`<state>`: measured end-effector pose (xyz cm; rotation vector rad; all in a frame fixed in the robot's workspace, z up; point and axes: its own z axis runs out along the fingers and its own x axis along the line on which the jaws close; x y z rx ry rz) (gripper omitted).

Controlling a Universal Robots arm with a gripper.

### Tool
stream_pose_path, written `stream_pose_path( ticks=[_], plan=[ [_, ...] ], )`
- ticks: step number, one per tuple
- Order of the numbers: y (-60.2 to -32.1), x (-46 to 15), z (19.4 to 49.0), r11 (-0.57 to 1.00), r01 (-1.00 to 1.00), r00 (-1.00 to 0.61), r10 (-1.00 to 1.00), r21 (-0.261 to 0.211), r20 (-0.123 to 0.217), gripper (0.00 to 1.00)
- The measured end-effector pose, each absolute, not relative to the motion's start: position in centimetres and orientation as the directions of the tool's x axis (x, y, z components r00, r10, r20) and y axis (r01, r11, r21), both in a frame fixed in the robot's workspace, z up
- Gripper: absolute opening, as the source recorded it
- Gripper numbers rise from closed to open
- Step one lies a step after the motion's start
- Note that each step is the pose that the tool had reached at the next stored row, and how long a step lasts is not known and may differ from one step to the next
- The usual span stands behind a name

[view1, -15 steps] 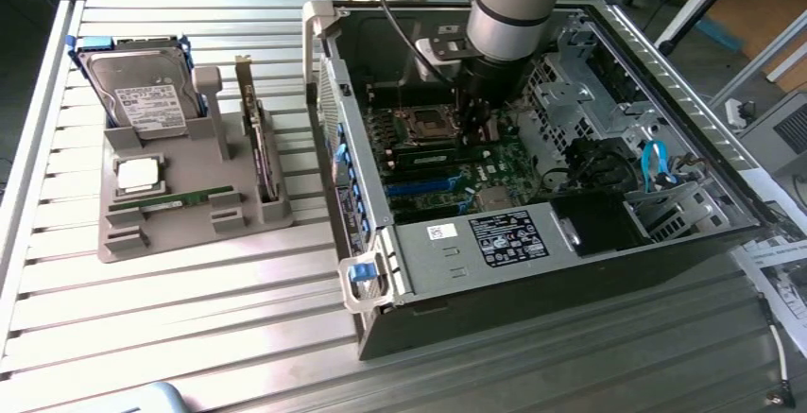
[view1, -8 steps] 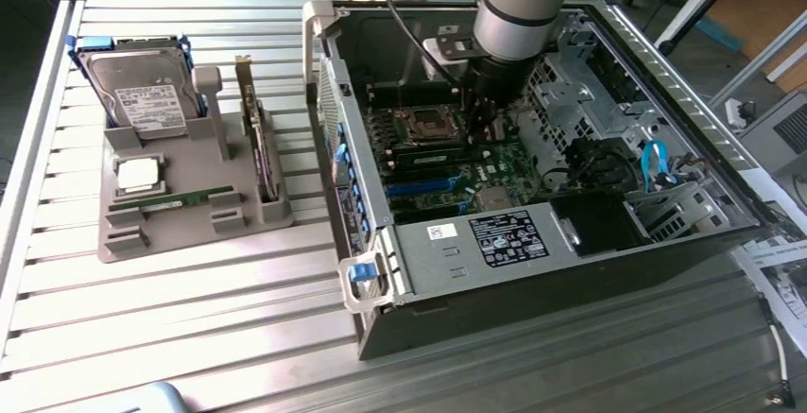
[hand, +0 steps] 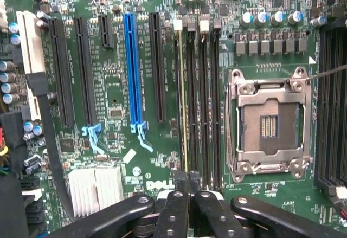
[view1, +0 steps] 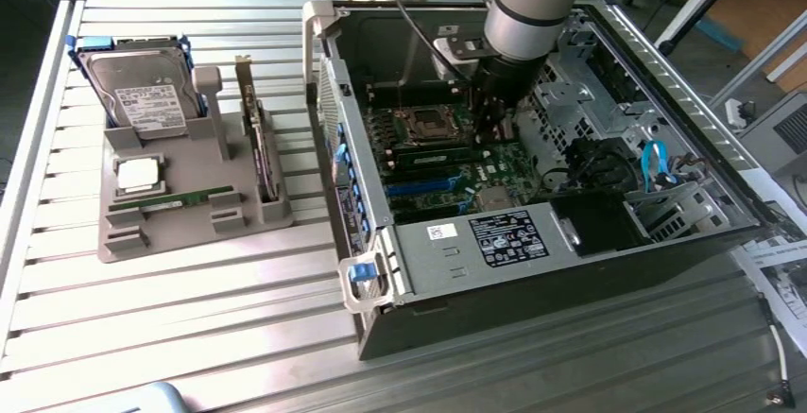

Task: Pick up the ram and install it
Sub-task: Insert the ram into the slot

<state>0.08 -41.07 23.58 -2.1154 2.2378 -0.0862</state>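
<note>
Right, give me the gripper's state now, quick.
Gripper: jaws shut, down inside the computer case above the memory slots; nothing visibly held between them.

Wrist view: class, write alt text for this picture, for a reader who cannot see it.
The robot's tool, shut, sits over a ram stick standing on edge in a memory slot of a green motherboard. Beside the slots lies an open, empty CPU socket in a metal frame; on the other side run black expansion slots and one blue slot.

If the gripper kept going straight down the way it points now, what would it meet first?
Most likely the ram, which already stands edge-on in a memory slot under the shut gripper. Beside it lies the empty CPU socket. How far the two are apart is unclear.
</note>
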Motion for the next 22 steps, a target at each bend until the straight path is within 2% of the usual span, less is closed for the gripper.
stream_pose_path(
  ticks=[17, 19, 22],
  plan=[
    [-41.1, 3.2, 23.6, 0.056, -0.996, -0.056, -0.998, -0.072, -0.005, 0.11],
    [-41.1, 3.7, 23.6, 0.056, -0.997, -0.056, -0.998, -0.055, -0.004, 0.11],
    [-41.1, 4.1, 23.6, 0.056, -0.998, -0.056, -0.998, -0.001, -0.001, 0.11]
  ],
)
